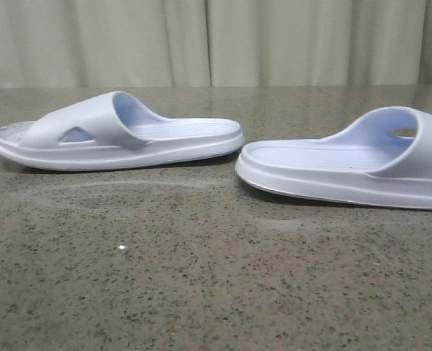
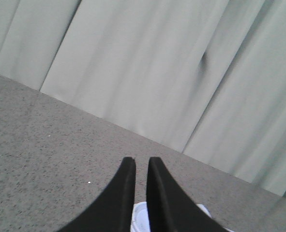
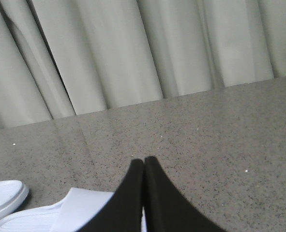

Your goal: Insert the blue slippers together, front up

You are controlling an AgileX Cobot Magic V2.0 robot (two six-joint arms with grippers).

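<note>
I find both blue slippers (image 1: 120, 131) lying heel-to-heel, apart, on the bench (image 1: 201, 278), left hand (image 2: 141, 166) nearly closed, right hand (image 3: 143, 164) closed, both empty; I should open wide before descending.

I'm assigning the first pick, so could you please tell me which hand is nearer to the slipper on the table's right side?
Probably right. The right hand hovers shut directly over that right slipper; the left hand hovers over something white, likely the other slipper.
</note>
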